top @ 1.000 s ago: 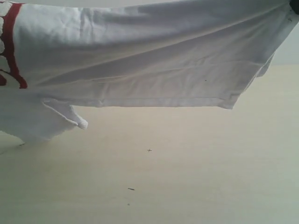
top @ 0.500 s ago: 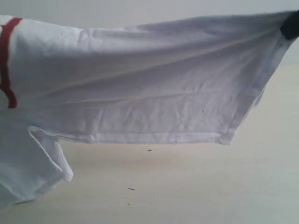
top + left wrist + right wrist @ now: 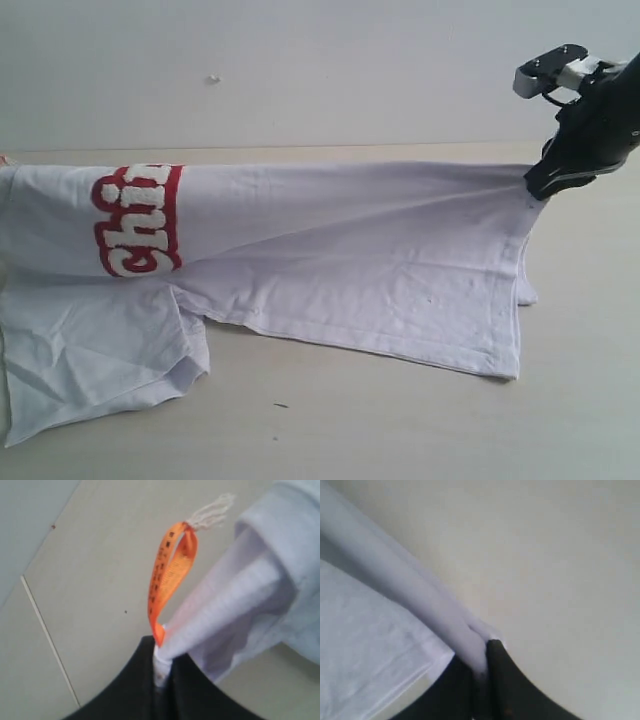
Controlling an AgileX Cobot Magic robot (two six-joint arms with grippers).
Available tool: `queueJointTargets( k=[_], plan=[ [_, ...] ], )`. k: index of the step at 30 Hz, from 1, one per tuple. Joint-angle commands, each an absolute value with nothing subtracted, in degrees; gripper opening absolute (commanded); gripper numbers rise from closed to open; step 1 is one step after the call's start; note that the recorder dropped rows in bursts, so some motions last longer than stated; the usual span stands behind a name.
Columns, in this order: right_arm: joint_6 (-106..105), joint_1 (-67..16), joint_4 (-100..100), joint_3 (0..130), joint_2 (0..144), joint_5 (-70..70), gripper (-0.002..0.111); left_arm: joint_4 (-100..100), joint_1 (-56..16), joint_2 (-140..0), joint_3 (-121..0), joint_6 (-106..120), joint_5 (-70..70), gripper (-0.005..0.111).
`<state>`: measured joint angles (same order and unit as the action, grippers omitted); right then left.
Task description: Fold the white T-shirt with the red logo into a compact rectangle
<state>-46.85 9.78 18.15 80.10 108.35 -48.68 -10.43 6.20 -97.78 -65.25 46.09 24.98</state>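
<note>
The white T-shirt (image 3: 350, 260) is stretched across the table, its lower part resting on the surface. The red logo (image 3: 140, 220) shows at the left, partly folded under. My right gripper (image 3: 540, 180) is shut on the shirt's hem corner at the right, holding it well above the table; the pinched cloth (image 3: 470, 645) shows in the right wrist view. My left gripper (image 3: 162, 655) is shut on the collar next to the orange neck tag (image 3: 170, 575). The left gripper is out of the exterior view.
The pale wooden table (image 3: 400, 420) extends in front of the shirt. A sleeve (image 3: 100, 360) lies crumpled at the front left. A light wall (image 3: 300, 70) stands behind the table.
The shirt has dropped from high in front of the camera down toward the table, and its lower half now lies on the surface. The right gripper has come into view, lower.
</note>
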Motion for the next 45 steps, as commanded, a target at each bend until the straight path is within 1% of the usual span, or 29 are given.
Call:
queueJointTargets(
  k=[1,3,5,6,7,8,9,11,12,13,14,15,16,17,21,23,26,29,32,33,36,40,42,45],
  plan=[
    [-47.8,10.0,16.2,79.9,111.4,-34.5,0.008,-11.1,6.4,-103.2,-65.4,46.0,12.8,0.007],
    [-47.9,10.0,16.2,79.9,112.1,-30.3,0.018,-11.1,6.4,-104.7,-65.4,45.9,8.7,0.020],
    [-47.2,10.0,16.2,79.9,112.1,-25.9,0.030,-11.1,6.4,-105.4,-65.4,45.0,5.4,0.037],
    [-46.0,10.0,16.2,79.9,112.1,-23.7,0.036,-11.1,6.4,-105.7,-65.4,44.4,3.9,0.048],
    [-44.8,10.0,16.2,79.9,112.1,-22.0,0.040,-11.1,6.4,-105.8,-65.4,43.8,2.3,0.058],
    [-42.8,10.0,16.2,79.9,112.1,-20.2,0.043,-11.1,6.4,-105.9,-65.4,41.9,0.0,0.065],
    [-42.4,10.0,16.2,79.9,112.1,-19.4,0.043,-11.1,6.4,-105.9,-65.4,41.1,-0.6,0.064],
    [-40.9,10.0,16.2,79.9,112.1,-18.9,0.042,-11.1,6.3,-105.9,-65.4,38.5,-0.5,0.055],
    [-39.5,10.0,16.2,79.9,112.1,-19.7,0.039,-11.1,6.0,-105.8,-65.4,35.4,1.2,0.042],
    [-38.7,10.0,16.4,79.9,112.1,-21.1,0.034,-11.1,5.9,-105.8,-65.4,30.0,2.8,0.030],
    [-38.7,10.0,17.2,79.9,112.1,-22.8,0.027,-11.0,5.4,-105.8,-65.4,26.0,4.3,0.017],
    [-38.8,10.0,18.0,79.9,112.1,-25.4,0.016,-11.0,4.9,-105.8,-65.4,22.1,7.1,0.000],
    [-38.8,10.0,18.5,79.9,112.1,-27.4,0.006,-10.3,3.9,-105.8,-65.4,20.2,9.2,0.000],
    [-39.0,10.0,18.8,79.9,112.2,-30.4,0.000,-8.0,2.6,-105.9,-65.4,20.5,11.9,0.000],
    [-39.0,10.0,21.2,79.9,112.7,-38.0,0.000,-1.6,-1.8,-106.7,-65.4,28.5,21.0,0.000],
    [-39.6,10.0,22.1,79.7,113.0,-41.6,0.000,6.4,-4.1,-106.9,-65.4,37.7,26.2,0.000],
    [-40.9,10.0,22.2,77.4,112.9,-42.9,0.000,20.6,-5.8,-107.0,-64.9,48.6,32.4,0.000],
    [-41.9,9.7,22.4,74.0,112.9,-41.9,0.000,27.8,-6.9,-107.1,-61.7,55.2,34.2,0.000],
    [-41.9,8.6,22.3,71.0,112.9,-38.1,0.000,26.3,-8.2,-107.6,-57.2,55.3,32.3,0.000],
    [-41.9,7.0,22.3,70.1,112.9,-36.7,0.000,26.3,-9.2,-108.3,-54.6,55.3,31.7,0.000],
    [-41.9,4.6,21.3,70.1,112.5,-37.1,0.000,24.1,-11.4,-109.1,-51.7,52.5,32.3,0.000],
    [-41.9,3.7,20.6,70.1,110.4,-37.5,0.000,14.4,-12.1,-109.6,-49.2,43.5,39.3,0.000],
    [-41.7,3.7,21.0,70.1,108.3,-37.7,0.000,9.2,-12.1,-109.4,-48.6,37.9,47.0,0.000],
    [-41.9,3.7,24.8,70.1,107.0,-38.7,0.000,8.3,-12.1,-107.5,-48.2,35.6,51.9,0.000]
  ],
)
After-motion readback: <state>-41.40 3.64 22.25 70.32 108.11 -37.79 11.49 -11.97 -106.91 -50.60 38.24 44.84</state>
